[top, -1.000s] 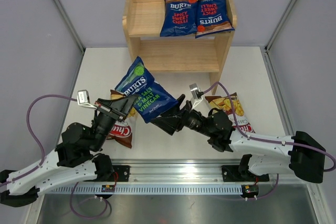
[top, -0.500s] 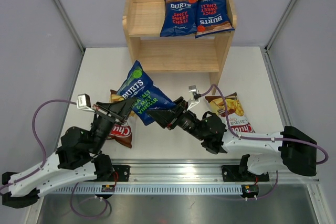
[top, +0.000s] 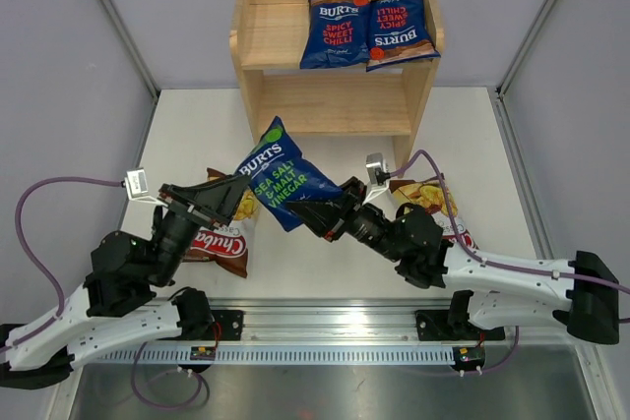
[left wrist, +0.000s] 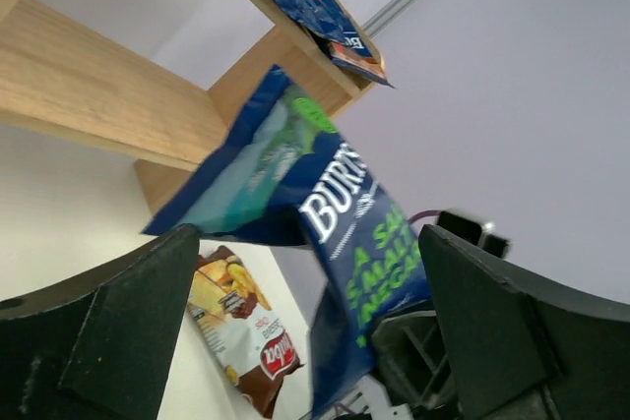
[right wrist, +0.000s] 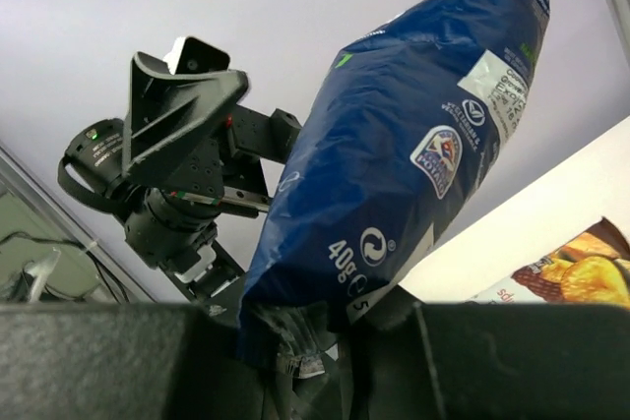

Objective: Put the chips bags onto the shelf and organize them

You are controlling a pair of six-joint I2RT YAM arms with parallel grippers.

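A dark blue sea salt chips bag (top: 280,173) hangs above the table in front of the shelf (top: 264,38). My right gripper (top: 307,213) is shut on its bottom seam (right wrist: 313,339). My left gripper (top: 231,202) stands open just left of the bag, its fingers (left wrist: 108,327) wide on either side and not touching it (left wrist: 340,209). Two blue chilli chips bags (top: 338,29) (top: 401,30) lie on the shelf's top tier. One brown-and-white cassava bag (top: 226,241) lies under my left gripper. Another (top: 433,198) lies half hidden under my right arm.
The shelf's lower tier (top: 330,105) holds nothing. Grey walls (top: 59,66) close in the white table on both sides. A metal rail (top: 325,320) carrying the arm bases runs along the near edge.
My left gripper has let go of the sea salt bag, opened wide and drawn back to the left. My right gripper has closed on the bag's bottom end and now carries it alone.
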